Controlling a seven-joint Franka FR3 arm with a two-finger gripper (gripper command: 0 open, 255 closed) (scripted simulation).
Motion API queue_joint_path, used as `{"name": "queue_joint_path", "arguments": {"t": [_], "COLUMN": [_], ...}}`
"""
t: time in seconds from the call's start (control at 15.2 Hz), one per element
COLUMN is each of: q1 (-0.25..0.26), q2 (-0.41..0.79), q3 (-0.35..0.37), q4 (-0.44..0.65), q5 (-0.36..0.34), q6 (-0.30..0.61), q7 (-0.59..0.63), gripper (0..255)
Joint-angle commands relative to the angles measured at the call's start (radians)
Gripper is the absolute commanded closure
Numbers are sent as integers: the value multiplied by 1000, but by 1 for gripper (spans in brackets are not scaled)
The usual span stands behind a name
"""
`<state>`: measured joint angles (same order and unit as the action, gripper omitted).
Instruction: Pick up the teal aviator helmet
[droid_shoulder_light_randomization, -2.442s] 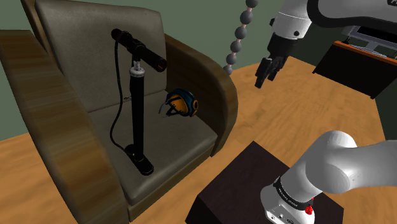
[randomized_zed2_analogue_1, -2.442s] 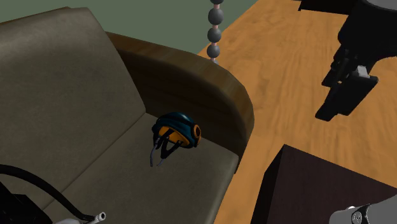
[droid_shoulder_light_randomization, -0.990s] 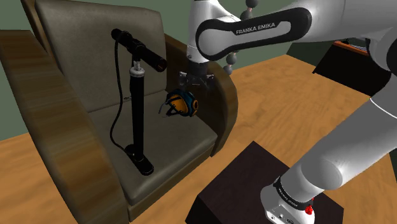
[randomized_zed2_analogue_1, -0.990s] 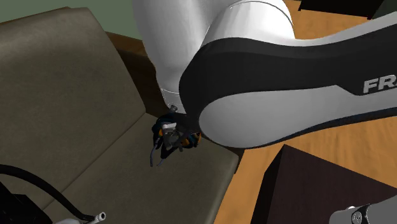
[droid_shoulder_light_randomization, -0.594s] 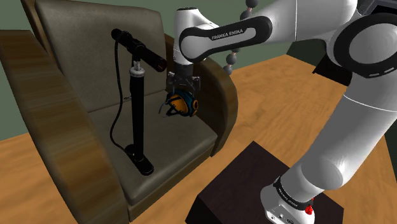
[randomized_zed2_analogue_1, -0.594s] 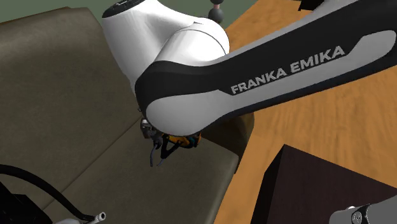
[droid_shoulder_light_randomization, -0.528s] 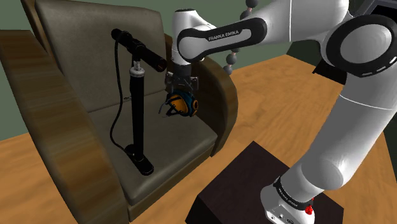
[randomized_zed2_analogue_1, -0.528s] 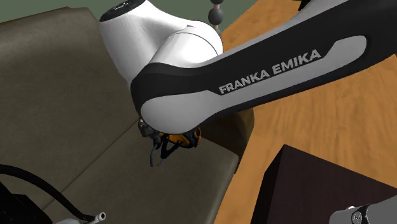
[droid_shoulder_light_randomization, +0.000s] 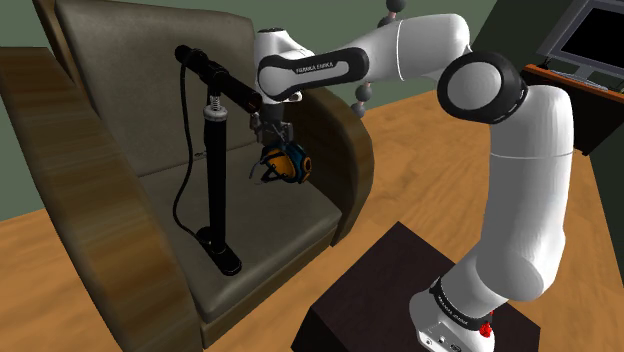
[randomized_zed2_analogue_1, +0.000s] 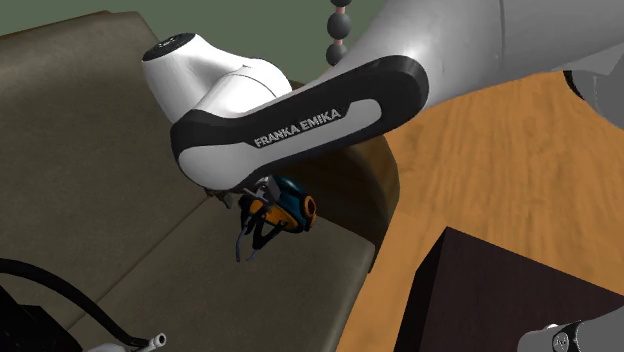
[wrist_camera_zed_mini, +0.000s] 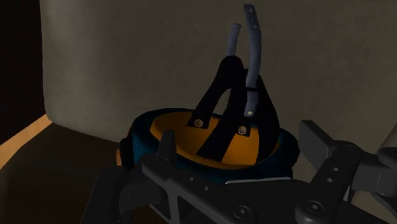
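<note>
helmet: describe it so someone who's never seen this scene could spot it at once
Find the big armchair with wooden sides. On its seat, near the armrest at the shoulder view's right, lies the helmet. Unlike the tall black pump standing beside it, it is small, rounded, teal outside, orange inside.

My arm (droid_shoulder_light_randomization: 530, 200) was white with dark grey joints (droid_shoulder_light_randomization: 483, 88), and a dark band bore FRANKA EMIKA (randomized_zed2_analogue_1: 300, 125) in white letters. My gripper (wrist_camera_zed_mini: 240, 149) was all black, studded with small round screws (wrist_camera_zed_mini: 235, 210).

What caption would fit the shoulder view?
White robot arm with its gripper at a teal-and-orange helmet on an armchair seat.
</note>
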<state>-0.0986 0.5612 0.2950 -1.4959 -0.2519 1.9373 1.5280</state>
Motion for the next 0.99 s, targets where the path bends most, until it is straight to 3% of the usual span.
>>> {"name": "queue_joint_path", "arguments": {"t": [0.0,0.59,0.66,0.92], "q1": [9,11,12,12], "q2": [62,105,104,105], "q3": [-18,-27,-26,-26], "q4": [72,37,35,37], "q5": [-5,-20,-20,-20], "q6": [-8,68,68,68], "q7": [35,48,48,49], "gripper": [0,0,255,255]}}
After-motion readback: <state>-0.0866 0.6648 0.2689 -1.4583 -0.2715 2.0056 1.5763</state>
